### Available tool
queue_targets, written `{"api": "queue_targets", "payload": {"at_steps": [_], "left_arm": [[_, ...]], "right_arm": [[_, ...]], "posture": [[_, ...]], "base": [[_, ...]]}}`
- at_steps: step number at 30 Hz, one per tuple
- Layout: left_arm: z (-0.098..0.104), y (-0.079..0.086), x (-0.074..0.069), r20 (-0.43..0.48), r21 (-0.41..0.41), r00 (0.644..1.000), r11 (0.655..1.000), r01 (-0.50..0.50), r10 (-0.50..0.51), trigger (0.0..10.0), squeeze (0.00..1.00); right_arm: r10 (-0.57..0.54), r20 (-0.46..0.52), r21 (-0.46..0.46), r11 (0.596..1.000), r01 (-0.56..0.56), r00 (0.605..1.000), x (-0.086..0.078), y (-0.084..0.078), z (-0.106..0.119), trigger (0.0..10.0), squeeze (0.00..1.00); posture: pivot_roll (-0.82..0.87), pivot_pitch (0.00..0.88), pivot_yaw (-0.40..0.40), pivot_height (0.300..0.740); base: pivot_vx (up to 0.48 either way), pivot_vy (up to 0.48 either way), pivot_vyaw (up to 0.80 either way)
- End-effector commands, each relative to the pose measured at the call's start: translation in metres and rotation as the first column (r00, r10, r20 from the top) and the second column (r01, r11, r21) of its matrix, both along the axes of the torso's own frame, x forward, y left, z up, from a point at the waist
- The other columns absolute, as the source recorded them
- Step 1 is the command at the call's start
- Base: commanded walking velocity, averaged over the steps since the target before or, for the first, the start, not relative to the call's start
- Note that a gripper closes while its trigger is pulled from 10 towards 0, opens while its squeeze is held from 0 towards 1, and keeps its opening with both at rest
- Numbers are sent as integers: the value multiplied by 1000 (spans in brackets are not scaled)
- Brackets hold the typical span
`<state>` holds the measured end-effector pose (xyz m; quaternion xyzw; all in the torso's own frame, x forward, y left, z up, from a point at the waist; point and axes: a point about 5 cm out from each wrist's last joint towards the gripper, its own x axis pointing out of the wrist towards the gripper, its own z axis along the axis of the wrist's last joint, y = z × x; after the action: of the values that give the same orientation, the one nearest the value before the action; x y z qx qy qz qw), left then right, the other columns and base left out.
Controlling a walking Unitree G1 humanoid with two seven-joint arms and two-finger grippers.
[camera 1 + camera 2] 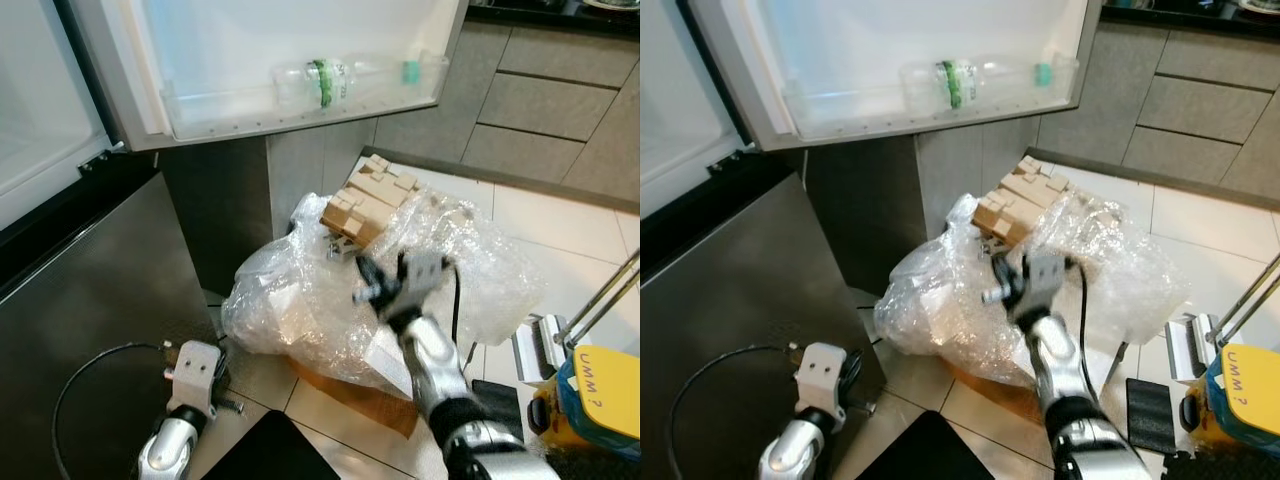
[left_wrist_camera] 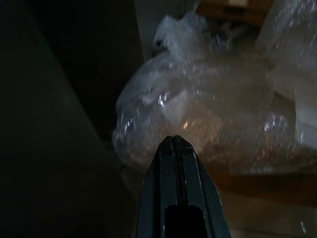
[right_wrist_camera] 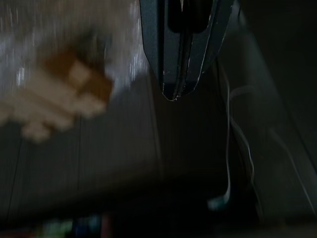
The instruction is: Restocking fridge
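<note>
One clear bottle lies in the fridge door shelf.

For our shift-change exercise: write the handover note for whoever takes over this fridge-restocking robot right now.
Left gripper: shut, low beside the steel cabinet, holding nothing.
Right gripper: shut, empty, raised over the plastic-wrapped bundle on the floor.
Cardboard packing lies on top of the bundle.
Fridge door open; one water bottle lies in its door shelf.
Left to do: close the fridge door.

Closed left gripper facing plastic wrap
</note>
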<state>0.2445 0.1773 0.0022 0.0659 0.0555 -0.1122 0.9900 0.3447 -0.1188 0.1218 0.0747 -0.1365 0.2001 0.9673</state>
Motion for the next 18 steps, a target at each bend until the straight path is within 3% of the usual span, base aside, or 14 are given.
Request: {"api": "queue_targets", "payload": {"at_steps": [1,3,4,5,7,8,18], "left_arm": [[17,0,12,92,11,996,1000,8,-9,10000,0],[17,0,12,92,11,996,1000,8,-9,10000,0],[27,-3,19,142,4,990,1000,13,-13,10000,0],[27,-3,19,142,4,990,1000,13,-13,10000,0],[41,-14,24,221,-11,974,999,45,-42,10000,0],[44,-17,24,238,-14,970,998,57,-52,10000,0],[54,-24,19,288,-33,954,994,100,-86,10000,0]], "right_arm": [[-4,158,63,998,-6,987,14,5,46,10000,0],[-4,158,63,998,-6,987,14,5,46,10000,0],[1,251,90,996,-25,968,21,9,76,10000,0],[1,251,90,996,-25,968,21,9,76,10000,0],[23,403,120,990,-78,915,27,16,126,10000,0],[27,435,124,988,-90,900,28,17,136,10000,0],[55,505,132,981,-140,861,29,21,161,10000,0]], "posture": [[-100,60,-8,740],[-100,60,-8,740],[-94,69,-14,740],[-94,69,-14,740],[-84,93,-30,740],[-84,93,-30,740],[-79,127,-40,740]], "base": [[0,0,0],[0,0,0],[0,0,0],[0,0,0],[0,0,0],[0,0,0],[0,0,0]]}}
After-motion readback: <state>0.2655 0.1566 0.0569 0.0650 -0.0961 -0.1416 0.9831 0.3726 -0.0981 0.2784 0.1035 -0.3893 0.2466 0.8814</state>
